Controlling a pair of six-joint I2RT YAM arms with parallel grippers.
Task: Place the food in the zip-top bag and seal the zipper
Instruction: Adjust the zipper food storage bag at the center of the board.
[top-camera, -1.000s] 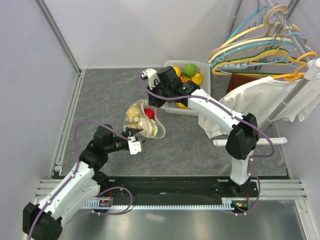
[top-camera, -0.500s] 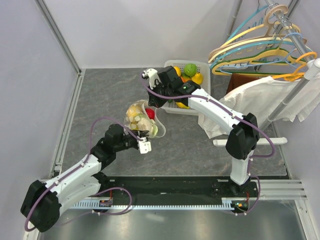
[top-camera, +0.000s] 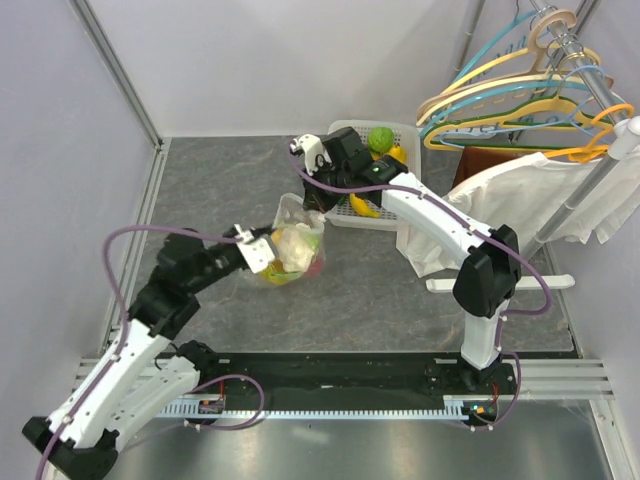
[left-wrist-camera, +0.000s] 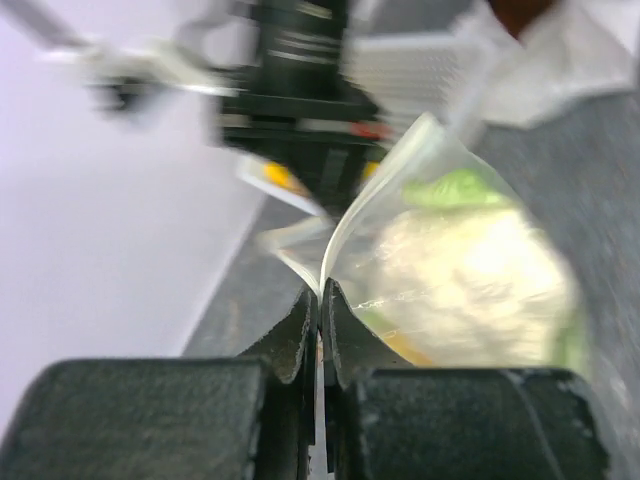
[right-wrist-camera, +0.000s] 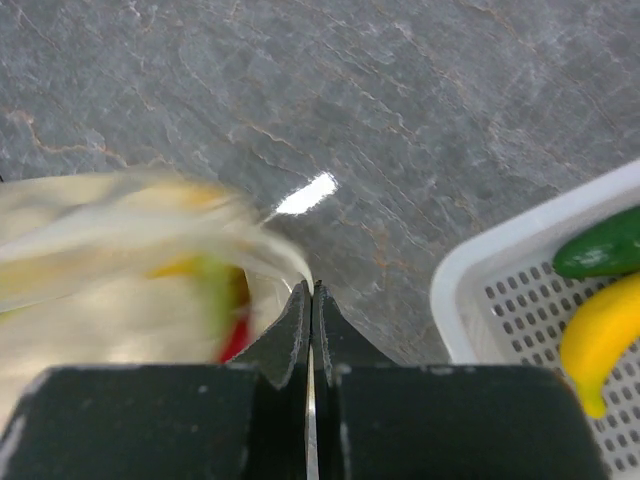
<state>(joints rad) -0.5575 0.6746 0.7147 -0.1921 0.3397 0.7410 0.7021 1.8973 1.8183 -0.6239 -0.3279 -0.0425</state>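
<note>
The zip-top bag (top-camera: 295, 247) hangs above the table between both arms, its mouth open. Inside it lie a pale cauliflower-like piece (left-wrist-camera: 462, 270), a green piece (left-wrist-camera: 448, 188) and something red (right-wrist-camera: 235, 338). My left gripper (top-camera: 268, 250) is shut on the bag's left edge, which is pinched between the jaws in the left wrist view (left-wrist-camera: 320, 297). My right gripper (top-camera: 308, 205) is shut on the far edge of the bag (right-wrist-camera: 311, 292). More food stays in the white basket (top-camera: 345, 133): a green fruit (top-camera: 380, 138) and a banana (right-wrist-camera: 598, 332). The zipper is lost in blur.
The white slotted basket (right-wrist-camera: 492, 268) stands right behind the bag, close to my right arm. A white cloth garment (top-camera: 520, 200) hangs from a rack with coloured hangers (top-camera: 520, 95) at the right. A metal frame rail (top-camera: 135, 240) borders the table on the left.
My left arm swung up to the bag's left side and its jaws closed on the edge. The bag shifted and is now stretched between the two grippers.
</note>
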